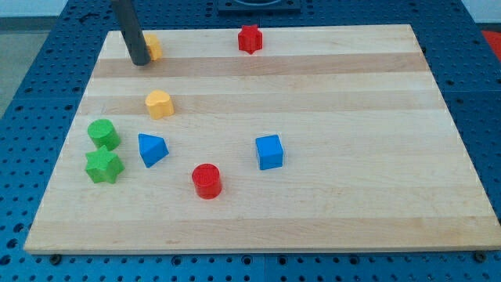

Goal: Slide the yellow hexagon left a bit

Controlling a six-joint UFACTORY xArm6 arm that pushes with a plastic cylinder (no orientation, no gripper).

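The yellow hexagon [153,46] lies near the board's top left corner, partly hidden behind my rod. My tip [140,61] rests on the board touching the hexagon's left side. A second yellow block, heart-shaped [159,103], lies below it, apart from the tip.
A red star-like block [250,38] is at the top middle. A green cylinder [103,134] and a green star [103,166] sit at the left edge, with a blue triangle [152,149] beside them. A red cylinder [207,181] and a blue cube [268,152] lie mid-board on the wooden board [352,117].
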